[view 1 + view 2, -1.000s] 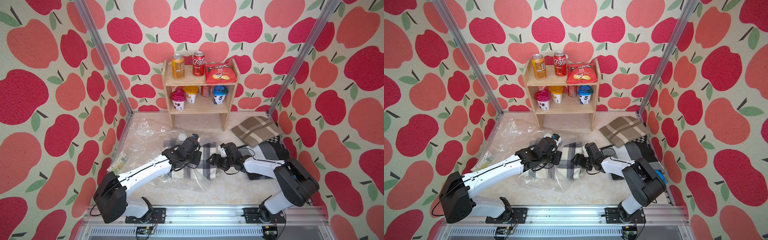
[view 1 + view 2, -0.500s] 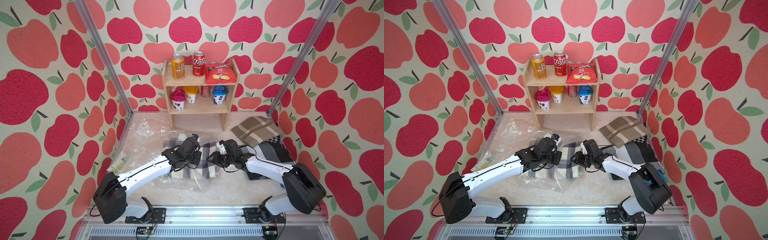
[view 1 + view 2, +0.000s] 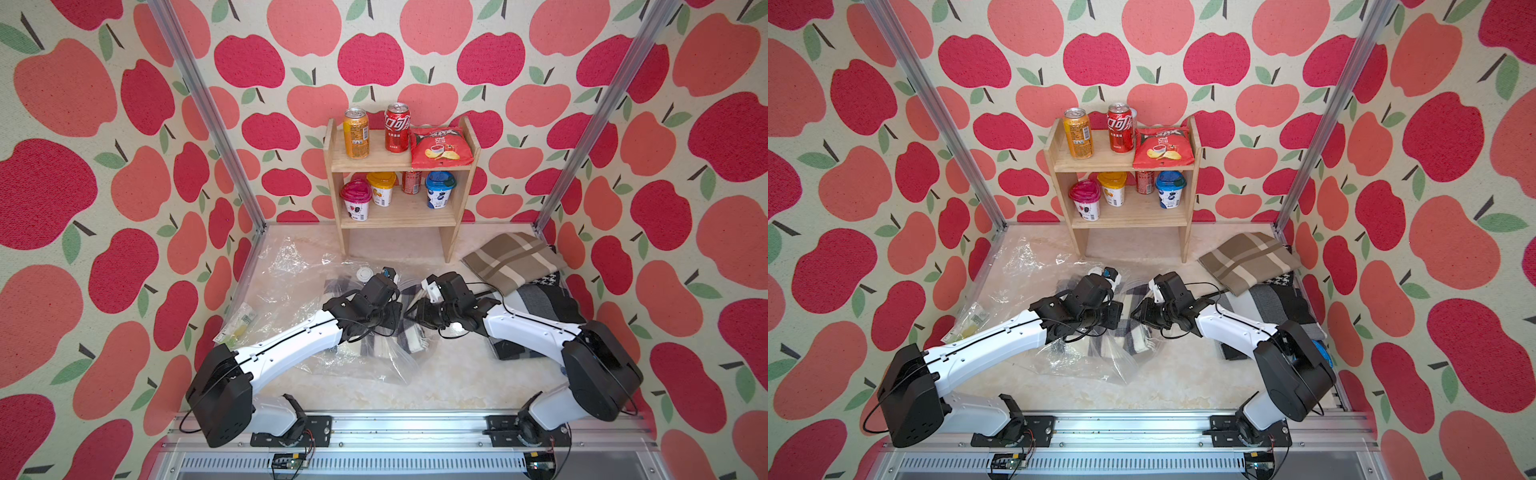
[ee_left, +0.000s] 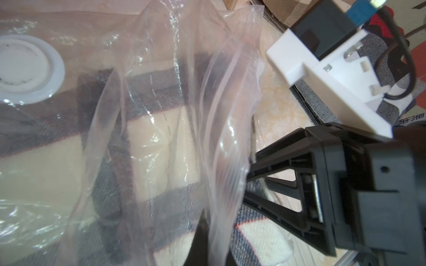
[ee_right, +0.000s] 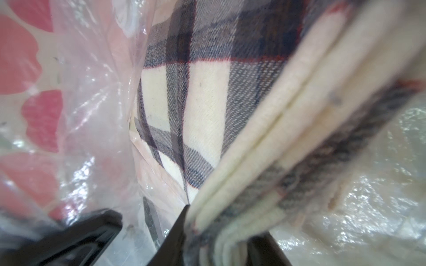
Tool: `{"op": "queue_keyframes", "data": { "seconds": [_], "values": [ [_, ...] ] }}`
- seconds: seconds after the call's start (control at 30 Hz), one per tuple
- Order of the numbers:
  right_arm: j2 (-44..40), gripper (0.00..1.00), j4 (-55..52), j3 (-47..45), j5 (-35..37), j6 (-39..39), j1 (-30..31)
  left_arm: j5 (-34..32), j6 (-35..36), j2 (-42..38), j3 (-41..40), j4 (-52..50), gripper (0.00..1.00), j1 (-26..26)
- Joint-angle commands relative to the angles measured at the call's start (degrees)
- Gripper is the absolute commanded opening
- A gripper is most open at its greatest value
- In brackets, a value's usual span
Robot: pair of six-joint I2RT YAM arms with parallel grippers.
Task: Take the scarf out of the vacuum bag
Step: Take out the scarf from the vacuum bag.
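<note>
The vacuum bag [image 3: 365, 368] lies crumpled in the middle of the bench [image 3: 449, 384] with its white valve cap [image 3: 365, 274] facing up. The plaid scarf [image 5: 207, 103] is inside, its folded edge at the mouth. The left gripper [image 3: 395, 312] is clamped tight on a fold of the bag's film, holding the mouth up in an arch. The right gripper [image 3: 410, 316] reaches into that mouth, its jaws narrowed onto the scarf's stacked cream layers. The two grippers nearly meet tip to tip.

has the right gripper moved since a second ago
Yes. Against the wooden shelf, the right gripper has slid toward the left gripper, reaching the scarf.
</note>
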Motion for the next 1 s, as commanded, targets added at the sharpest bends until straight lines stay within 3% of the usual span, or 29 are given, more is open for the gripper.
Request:
{"op": "queue_keyframes", "data": {
  "seconds": [0.0, 0.23, 0.5, 0.8, 0.97],
  "values": [
    [1.19, 0.25, 2.56, 1.5, -2.49, 0.27, 0.62, -0.98, -0.21, -0.46, -0.29, -0.83, 0.0, 0.35],
    [2.54, 0.16, 5.03, 6.43, -4.53, -2.28, 2.28, -0.68, -0.49, -0.38, -0.62, -0.92, 0.0, 0.82],
    [4.02, 0.15, 6.54, 9.06, -5.79, -2.94, 3.18, -0.63, -0.7, -0.8, -0.8, -0.92, 0.0, 1.42],
    [4.12, 0.14, 3.35, 6.16, -2.09, -1.47, 2.86, -0.46, -1.17, -2.55, -2.08, -0.88, 0.0, 2.68],
    [3.43, 0.02, 1.12, 5.02, 0.04, -1.41, 1.76, -0.46, -1.71, -3.25, -2.71, -1.02, 0.0, 3.63]
  ]
}}
